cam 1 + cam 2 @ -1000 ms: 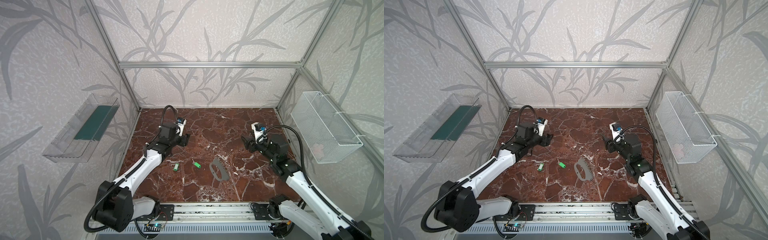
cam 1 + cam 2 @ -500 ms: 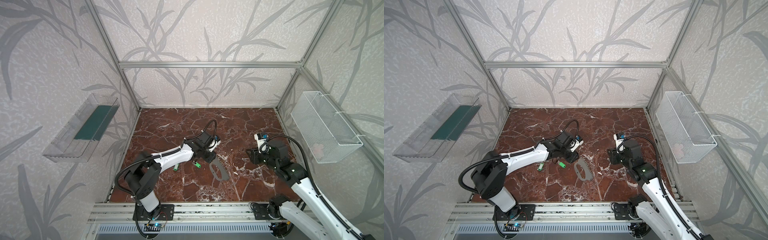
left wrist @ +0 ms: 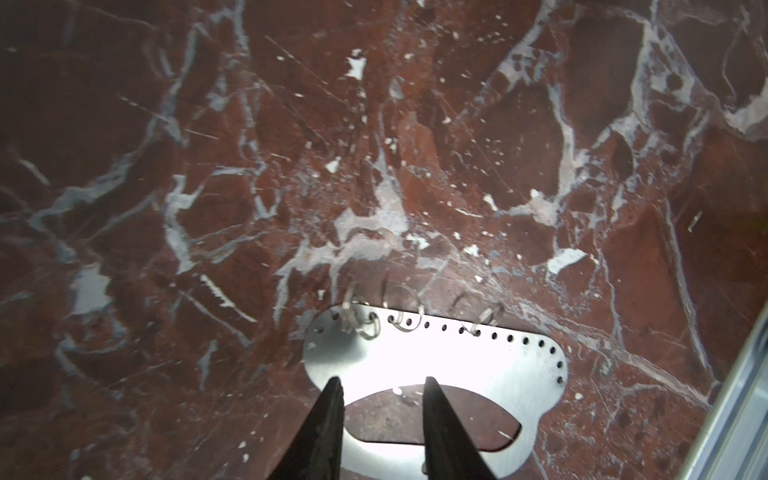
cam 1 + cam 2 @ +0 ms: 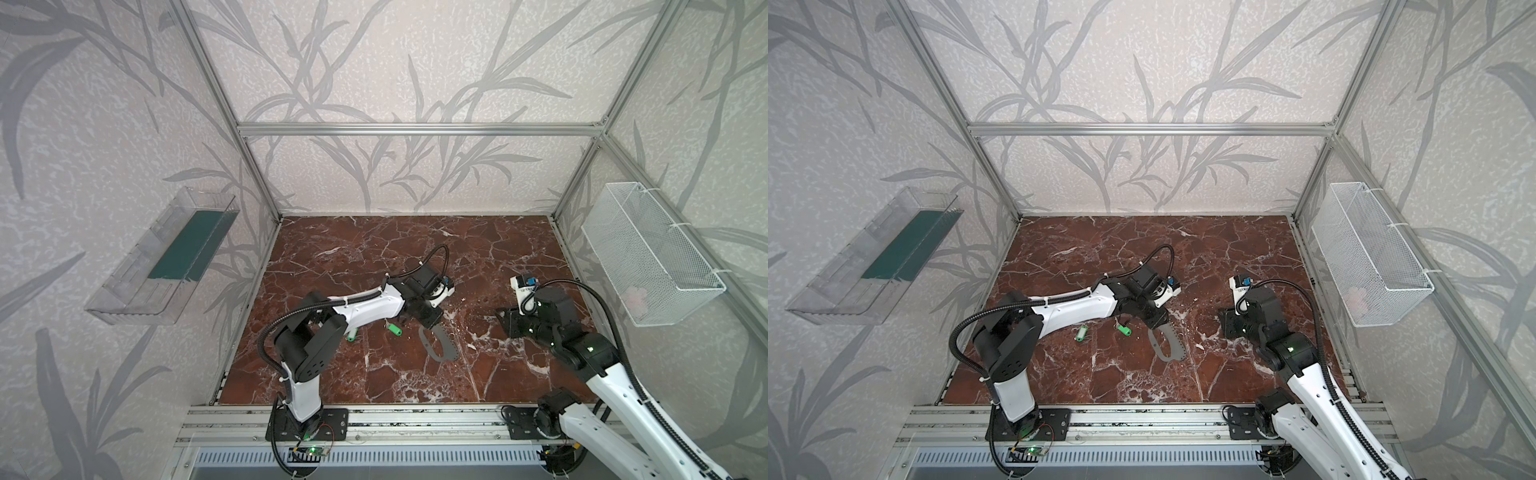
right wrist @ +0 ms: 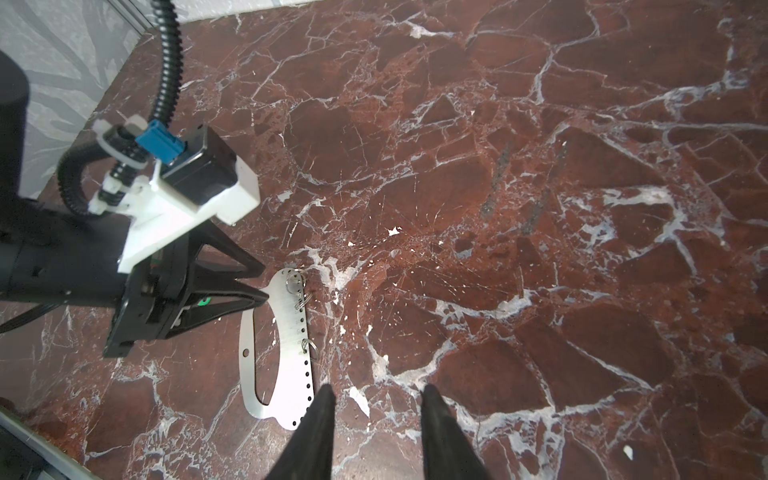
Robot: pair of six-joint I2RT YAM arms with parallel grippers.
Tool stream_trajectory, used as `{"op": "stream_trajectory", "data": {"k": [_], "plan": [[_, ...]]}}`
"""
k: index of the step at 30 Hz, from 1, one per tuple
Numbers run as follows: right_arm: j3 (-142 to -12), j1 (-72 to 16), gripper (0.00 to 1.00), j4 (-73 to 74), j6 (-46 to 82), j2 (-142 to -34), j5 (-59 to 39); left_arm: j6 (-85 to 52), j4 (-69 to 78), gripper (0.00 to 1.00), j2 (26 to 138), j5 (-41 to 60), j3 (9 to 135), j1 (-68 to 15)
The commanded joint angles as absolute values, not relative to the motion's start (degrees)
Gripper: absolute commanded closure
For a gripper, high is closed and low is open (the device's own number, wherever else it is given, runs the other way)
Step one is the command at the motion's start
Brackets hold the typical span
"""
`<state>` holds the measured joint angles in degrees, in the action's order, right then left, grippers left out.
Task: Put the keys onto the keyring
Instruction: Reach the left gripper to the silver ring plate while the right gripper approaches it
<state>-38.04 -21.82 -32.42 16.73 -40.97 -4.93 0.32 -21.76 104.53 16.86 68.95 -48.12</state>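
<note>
On the left wall hangs a clear plastic tray [image 4: 164,266] with a dark green sheet inside it.

On the red marble table [image 4: 374,257], the first green key [image 4: 352,336] lies close under the white link of the left arm. The second green key [image 4: 395,329] lies a little more to the right, between the first key and the keyring. Both keys lie loose on the table, apart from the keyring.

The left gripper [image 4: 432,321] is low over the far end of the keyring [image 4: 438,347]. In the left wrist view its two black fingers [image 3: 328,419] stand apart, with the metal plate [image 3: 436,357] and its big cutout visible between them. The jaws are released and nothing is grasped between them. I cannot tell if the tips touch the plate. A few small wire rings [image 3: 399,311] hang in the row of holes along the curved edge.

The keyring lies flat near the middle of the table, in both top views.

The right gripper [image 4: 509,322] is well to the right of the keyring. In the right wrist view its fingers [image 5: 320,432] stand apart with only bare marble between them, so it grasps nothing; the keyring [image 5: 286,345] is just beside one fingertip.

On the right wall hangs a white wire basket [image 4: 648,253].
</note>
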Motion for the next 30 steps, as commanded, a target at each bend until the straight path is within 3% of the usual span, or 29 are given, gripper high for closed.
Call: {"op": "stream_trajectory", "data": {"k": [1,30], "plan": [[-38.7,-22.2,0.65,-35.2,17.3,-41.5,-3.5,5.7,-21.3,0.66,103.0,19.6,67.7,-51.1],[-44.2,-22.2,0.66,-44.3,15.6,-35.5,-0.3,13.6,-27.5,0.65,114.0,21.3,79.2,-52.0]]}}
